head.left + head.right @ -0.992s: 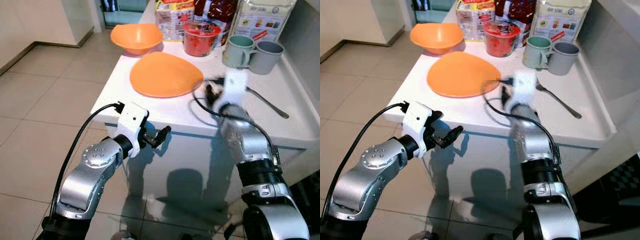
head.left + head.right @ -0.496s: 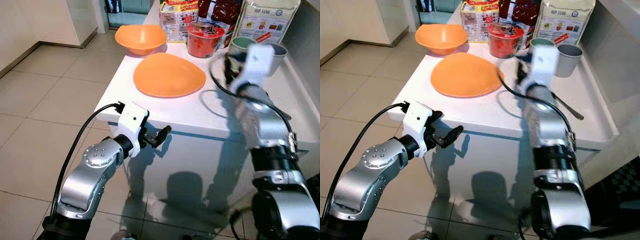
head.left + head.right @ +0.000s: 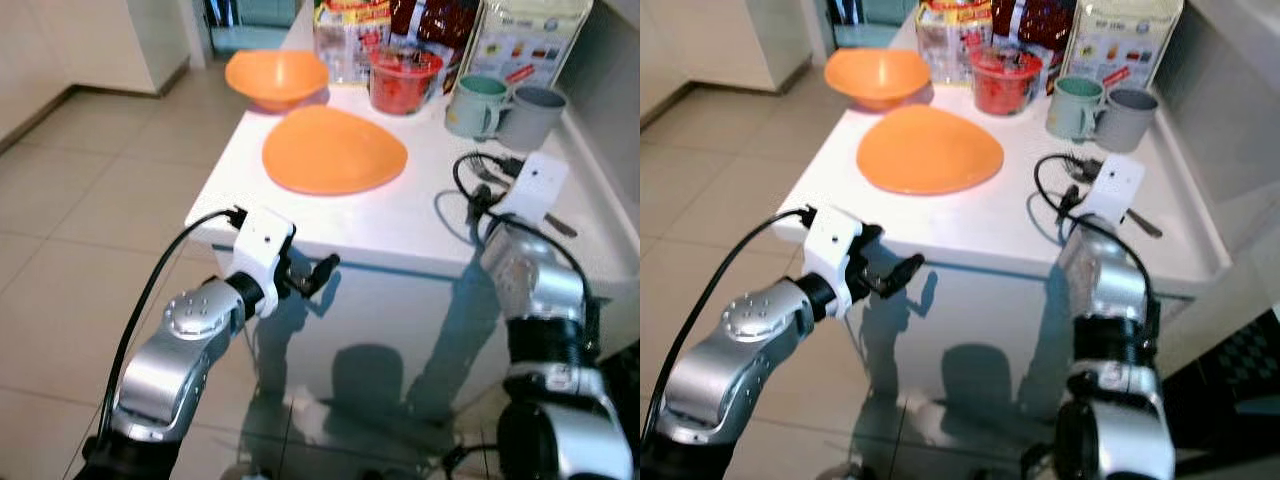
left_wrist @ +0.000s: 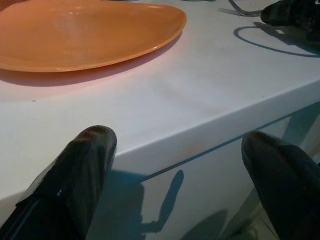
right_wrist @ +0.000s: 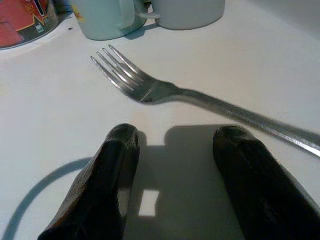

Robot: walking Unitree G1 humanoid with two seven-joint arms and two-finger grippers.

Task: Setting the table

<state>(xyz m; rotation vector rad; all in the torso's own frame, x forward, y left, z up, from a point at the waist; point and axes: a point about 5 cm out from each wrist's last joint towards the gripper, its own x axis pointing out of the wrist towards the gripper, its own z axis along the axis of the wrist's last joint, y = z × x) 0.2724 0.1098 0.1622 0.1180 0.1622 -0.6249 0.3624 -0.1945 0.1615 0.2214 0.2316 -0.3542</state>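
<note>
A metal fork point(image 5: 165, 91) lies on the white table point(image 3: 420, 225) near its right side, tines toward the mugs. My right gripper point(image 5: 177, 135) is low over the table just short of the fork, open, with nothing between its fingers. From the head it sits right of the orange plate point(image 3: 334, 150). An orange bowl point(image 3: 276, 77) stands behind the plate. A teal mug point(image 3: 472, 104) and a grey mug point(image 3: 530, 113) stand at the back right. My left gripper point(image 3: 318, 272) is open just in front of the table's front edge point(image 4: 165, 145).
A red noodle cup point(image 3: 403, 78) and food packets point(image 3: 350, 25) line the table's back, with a big bag point(image 3: 530, 35) behind the mugs. A raised wall point(image 3: 610, 90) borders the table's right side. Tiled floor point(image 3: 90, 200) spreads to the left.
My right arm has come back from up by the mugs and dropped to the table beside the fork. The left arm has stayed put. The camera shifted a little.
</note>
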